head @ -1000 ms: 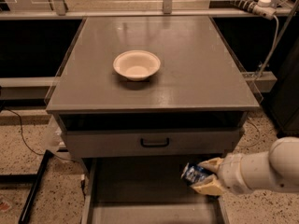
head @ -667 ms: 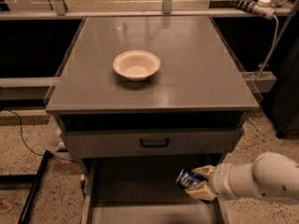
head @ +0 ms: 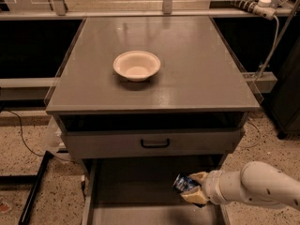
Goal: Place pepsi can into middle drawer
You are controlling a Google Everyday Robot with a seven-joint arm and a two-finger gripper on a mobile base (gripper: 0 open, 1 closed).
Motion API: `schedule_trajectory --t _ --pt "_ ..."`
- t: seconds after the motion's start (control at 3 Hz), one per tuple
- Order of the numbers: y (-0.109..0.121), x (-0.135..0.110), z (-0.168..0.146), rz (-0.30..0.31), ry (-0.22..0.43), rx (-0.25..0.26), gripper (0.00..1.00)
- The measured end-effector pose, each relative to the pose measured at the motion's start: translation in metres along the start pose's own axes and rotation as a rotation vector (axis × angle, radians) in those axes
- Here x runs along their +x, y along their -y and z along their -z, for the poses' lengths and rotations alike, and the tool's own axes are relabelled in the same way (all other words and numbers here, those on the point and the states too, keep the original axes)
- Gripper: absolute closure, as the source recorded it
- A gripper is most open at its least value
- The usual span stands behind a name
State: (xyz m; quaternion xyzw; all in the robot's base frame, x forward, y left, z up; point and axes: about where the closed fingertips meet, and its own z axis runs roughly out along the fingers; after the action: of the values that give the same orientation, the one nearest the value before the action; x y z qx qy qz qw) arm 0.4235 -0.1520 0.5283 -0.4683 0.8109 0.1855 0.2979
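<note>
Fingers of the gripper (head: 192, 188) are clenched on the pepsi can (head: 183, 183), one tan pad above it and one below. The can juts out to the left from between them, tilted. Both hang over the right part of the open middle drawer (head: 131, 191), near its right wall; whether the can touches the drawer floor cannot be told. Above the drawer sits a closed drawer front (head: 112, 145) with a black handle (head: 155, 143), and higher up a cream bowl (head: 137, 65).
</note>
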Motion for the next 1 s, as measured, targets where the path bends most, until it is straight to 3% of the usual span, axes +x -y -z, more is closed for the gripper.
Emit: schedule_trajectory --t 0.33,1.0 --pt "0.0 0.011 -0.026 -0.001 -0.002 0.005 1.0" --pt "0.013 0.036 -0.091 0.022 0.036 0.063 1.0"
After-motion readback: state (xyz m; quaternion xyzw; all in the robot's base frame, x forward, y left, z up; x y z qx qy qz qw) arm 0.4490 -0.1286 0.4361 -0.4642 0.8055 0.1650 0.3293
